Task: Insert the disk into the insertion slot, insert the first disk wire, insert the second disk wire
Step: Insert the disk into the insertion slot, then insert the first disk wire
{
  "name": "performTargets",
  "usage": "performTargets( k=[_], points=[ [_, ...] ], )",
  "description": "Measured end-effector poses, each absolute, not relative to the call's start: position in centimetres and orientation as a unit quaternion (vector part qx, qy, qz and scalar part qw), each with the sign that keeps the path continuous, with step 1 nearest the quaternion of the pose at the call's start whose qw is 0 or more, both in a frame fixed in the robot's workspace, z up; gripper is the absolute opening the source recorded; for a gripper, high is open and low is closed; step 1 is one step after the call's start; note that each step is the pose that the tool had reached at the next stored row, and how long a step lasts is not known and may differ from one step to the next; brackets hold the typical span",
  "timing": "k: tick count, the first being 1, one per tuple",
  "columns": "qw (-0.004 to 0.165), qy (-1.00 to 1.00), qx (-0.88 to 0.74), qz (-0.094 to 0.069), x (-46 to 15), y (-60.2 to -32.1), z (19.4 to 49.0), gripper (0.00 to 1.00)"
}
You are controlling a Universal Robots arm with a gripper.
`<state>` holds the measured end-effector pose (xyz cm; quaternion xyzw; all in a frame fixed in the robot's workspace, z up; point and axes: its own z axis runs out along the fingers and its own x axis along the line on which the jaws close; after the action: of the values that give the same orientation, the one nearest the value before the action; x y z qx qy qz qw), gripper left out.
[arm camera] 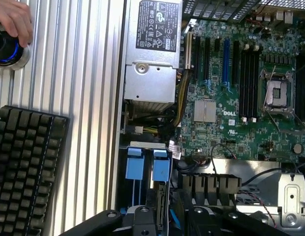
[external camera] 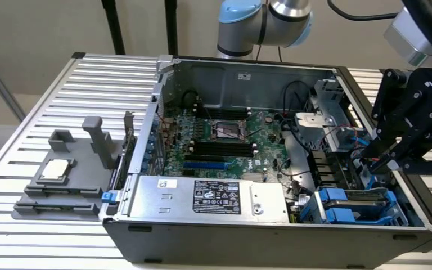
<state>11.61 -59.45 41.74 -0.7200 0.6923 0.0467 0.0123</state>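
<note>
Gripper (external camera: 387, 163): black, hangs inside the open PC case (external camera: 276, 236), over the corner w/ the drive bays.
Jaws: can't tell if they're wide or closed on sth; not readable in either view.
Disk (arm camera: 161, 199): directly under the jaws, seen edge-on, sitting in a bay w/ a blue carrier tab (arm camera: 161, 169) at its end. Label not visible.
Insertion slot (external camera: 366, 195): grey cage w/ blue rails, just below the jaws. The bay beside the disk looks like bare blue rails only.
Wires (external camera: 355, 140): blue + red leads bunched close beside the jaws, on the mobo side. Can't tell if any is gripped.
Mobo (external camera: 224, 135): beyond the wires, apart from the jaws.
PSU (external camera: 208, 197): well apart from the jaws, toward the exterior view's left.
Grey fixture (external camera: 66, 174): outside the case on the slatted table (external camera: 21, 247), far from the jaws, not in play.
Person's hand (arm camera: 15, 19): on a round knob controller (arm camera: 5, 46) near a keyboard (arm camera: 29, 162), well clear of the jaws.
Step (judged): disk looks seated, so step 1 prob. done. Work is at the 1st-wire stage; no plug seen mated.
Next move calls for (judged): plug squared to the drive's connector and a straight push. Little side room, since the cage wall & loose leads crowd the jaws, so there's a snag risk.
</note>
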Motion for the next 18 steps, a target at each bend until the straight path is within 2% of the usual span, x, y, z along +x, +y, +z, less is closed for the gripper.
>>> performTargets(
  k=[18],
  points=[
    [0.012,0.692,-0.720,0.047,11.77,-59.25,41.74,0.31]
  ],
)
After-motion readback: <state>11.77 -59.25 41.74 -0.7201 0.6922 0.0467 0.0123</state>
